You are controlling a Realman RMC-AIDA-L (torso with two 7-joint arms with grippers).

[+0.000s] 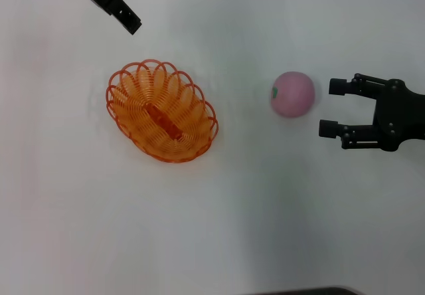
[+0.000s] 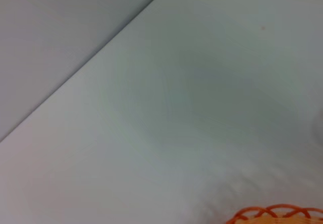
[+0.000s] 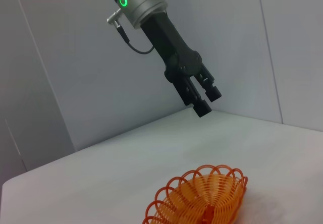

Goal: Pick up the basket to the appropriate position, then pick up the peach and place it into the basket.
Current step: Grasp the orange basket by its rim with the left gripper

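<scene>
Nearest the head camera lay bare white tabletop (image 1: 219, 235), and beyond it the orange wire basket (image 1: 161, 110) sat empty on its base, left of centre. Well to its right rested the pink peach (image 1: 292, 94), its green mark turned toward the basket. Judging by this, the basket may already have been set in its place, while the peach had yet to be grasped and carried over. The right pincer (image 1: 330, 107) stood just right of the peach, fingers spread wide and pointed at it but not touching. The left pincer (image 1: 133, 22) hung clear of the basket at the far left, holding nothing; its fingers were open. Only the head view showed the peach and the right pincer. The right wrist view instead caught the left pincer (image 3: 208, 100) raised well above the basket (image 3: 202, 196), with a grey wall behind. The left wrist view gave only tabletop, the grey wall beyond it and a sliver of the basket's scalloped rim (image 2: 275, 213).
</scene>
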